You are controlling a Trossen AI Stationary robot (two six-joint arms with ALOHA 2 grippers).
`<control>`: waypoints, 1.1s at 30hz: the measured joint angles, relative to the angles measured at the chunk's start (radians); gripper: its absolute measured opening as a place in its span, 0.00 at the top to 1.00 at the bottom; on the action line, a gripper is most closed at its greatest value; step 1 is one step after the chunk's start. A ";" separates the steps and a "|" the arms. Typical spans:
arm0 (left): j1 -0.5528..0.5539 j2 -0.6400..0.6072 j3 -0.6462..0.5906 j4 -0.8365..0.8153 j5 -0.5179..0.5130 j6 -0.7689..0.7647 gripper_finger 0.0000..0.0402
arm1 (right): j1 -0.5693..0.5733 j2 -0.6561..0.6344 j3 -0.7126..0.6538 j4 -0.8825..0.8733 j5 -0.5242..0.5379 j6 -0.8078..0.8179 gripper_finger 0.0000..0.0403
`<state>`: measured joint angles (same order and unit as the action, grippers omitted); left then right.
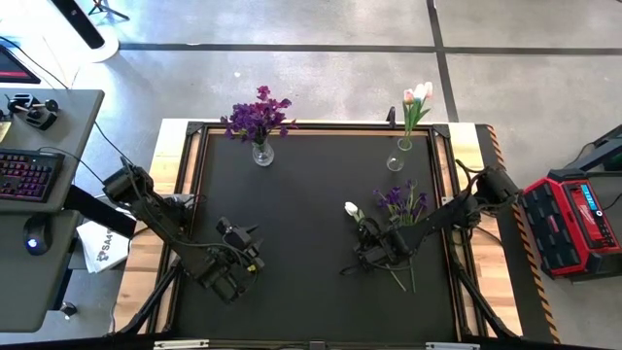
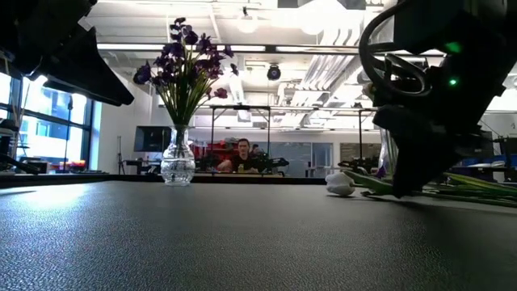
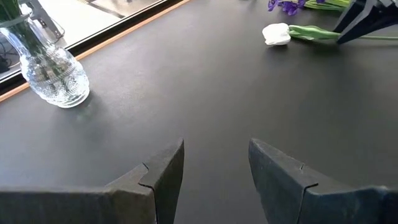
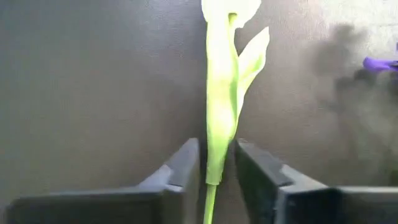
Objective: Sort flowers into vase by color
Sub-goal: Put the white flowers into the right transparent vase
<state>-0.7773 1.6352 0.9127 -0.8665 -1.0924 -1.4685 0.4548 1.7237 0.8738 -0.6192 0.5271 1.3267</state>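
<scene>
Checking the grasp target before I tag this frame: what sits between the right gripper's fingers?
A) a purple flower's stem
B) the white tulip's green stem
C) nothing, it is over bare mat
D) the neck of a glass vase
B: in the right wrist view, the right gripper straddles the pale green stem of the white tulip lying on the mat.
</scene>
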 joint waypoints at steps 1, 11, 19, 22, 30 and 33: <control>0.000 0.000 0.000 0.000 0.000 0.000 0.58 | 0.000 0.000 0.000 0.000 0.001 0.000 0.83; 0.000 0.000 0.000 0.004 0.023 0.005 0.58 | 0.153 -0.120 0.000 -0.016 0.356 0.028 0.98; 0.000 0.000 0.000 0.004 0.003 0.016 0.58 | 0.319 -0.288 0.000 -0.040 1.040 -0.054 0.99; 0.000 0.000 0.000 0.004 0.000 0.032 0.58 | 0.305 -0.343 -0.001 -0.134 1.044 -0.079 1.00; 0.028 0.000 0.000 0.004 -0.010 0.067 0.58 | 0.171 -0.447 -0.006 -0.282 1.043 -0.048 1.00; 0.044 0.000 0.000 0.004 -0.009 0.074 0.58 | 0.153 -0.476 -0.005 -0.239 1.045 -0.088 1.00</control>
<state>-0.7331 1.6352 0.9127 -0.8621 -1.1009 -1.3942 0.6082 1.2478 0.8685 -0.8583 1.5725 1.2387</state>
